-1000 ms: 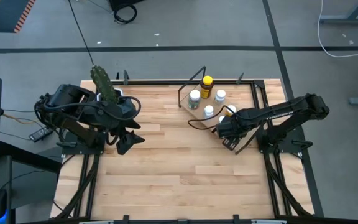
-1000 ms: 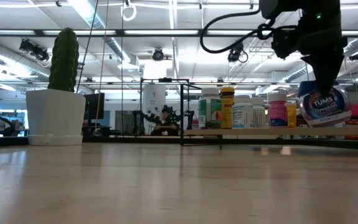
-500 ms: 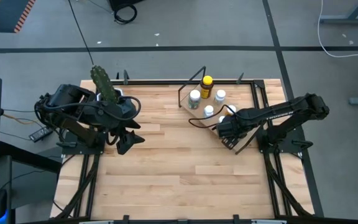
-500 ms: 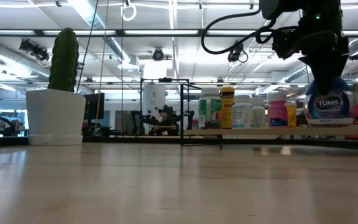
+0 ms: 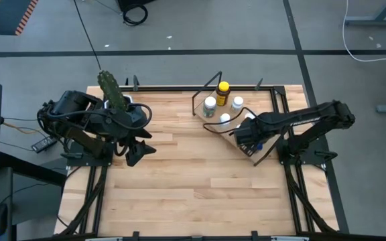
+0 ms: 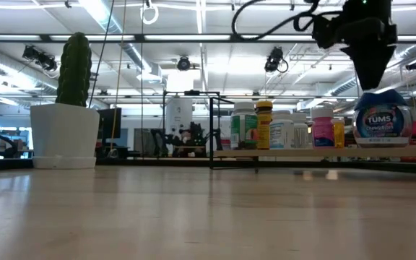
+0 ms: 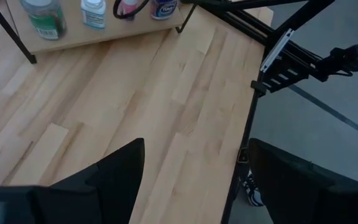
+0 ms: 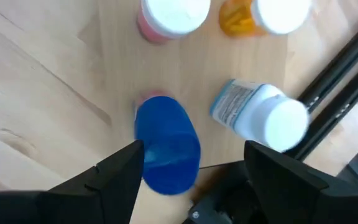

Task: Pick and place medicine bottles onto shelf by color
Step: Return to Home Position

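From above, the shelf (image 5: 216, 112) sits at an angle on the far right part of the worktop (image 5: 179, 187); bottles (image 5: 210, 104) stand on it, the yellow-capped bottle (image 5: 223, 87) at its far end. The right gripper (image 5: 243, 138) hangs over the shelf's near end, hiding what is under it. The left gripper (image 5: 139, 152) waits over the left side of the worktop, near the cactus (image 5: 112, 92) and well apart from the shelf.

At worktop height, the bottles stand upright in a row on the shelf board; the blue bottle (image 6: 381, 121) is at the row's right end as seen here, label toward the camera. The right gripper is just above its cap, grasping nothing. The cactus stands at the left in its white pot (image 6: 65, 133).

Past the left wrist, the left gripper's fingers (image 7: 126, 168) are spread wide, released, with only bare worktop between them; beyond lies a corner of the shelf with four bottles on it.

Past the right wrist, the right gripper's fingers (image 8: 123, 171) are wide apart, released; the blue bottle stands below, between them and touching neither. A white-capped bottle (image 8: 266, 115) is just beside it; a pink bottle (image 8: 174, 15) with a white cap and an orange bottle (image 8: 235, 18) stand farther along the board.
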Controlling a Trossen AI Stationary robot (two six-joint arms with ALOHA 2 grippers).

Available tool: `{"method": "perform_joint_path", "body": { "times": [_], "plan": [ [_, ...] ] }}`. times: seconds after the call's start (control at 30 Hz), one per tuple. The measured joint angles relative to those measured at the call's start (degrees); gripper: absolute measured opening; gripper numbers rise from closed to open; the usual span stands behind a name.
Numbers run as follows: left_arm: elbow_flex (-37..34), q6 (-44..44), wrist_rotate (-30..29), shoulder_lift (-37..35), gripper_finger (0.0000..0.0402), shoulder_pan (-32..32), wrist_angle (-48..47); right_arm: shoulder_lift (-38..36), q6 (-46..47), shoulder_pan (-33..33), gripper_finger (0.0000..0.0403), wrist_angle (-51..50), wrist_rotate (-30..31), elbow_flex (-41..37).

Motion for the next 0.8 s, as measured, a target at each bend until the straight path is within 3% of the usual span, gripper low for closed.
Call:
{"method": "perform_joint_path", "body": {
  "times": [0.33,0.5,0.63,0.8],
  "plan": [
    [0.0,8.6,-8.0,0.0,0.0288,1.2,5.2,0.0,-0.5,0.4,0.0280,-2.8,0.0,15.1],
    [0.0,10.3,-12.6,0.0,0.0279,2.4,6.2,-0.7,-2.6,2.5,0.0267,-4.2,4.3,23.1],
    [-0.1,9.5,-21.1,-0.7,0.0219,-0.1,0.1,-6.2,-2.0,8.0,0.0239,0.0,12.8,24.2],
    [-4.5,7.8,-28.9,-6.6,0.0074,-5.2,1.2,-17.1,2.8,16.6,0.0166,6.5,24.5,18.5]
  ]
}}
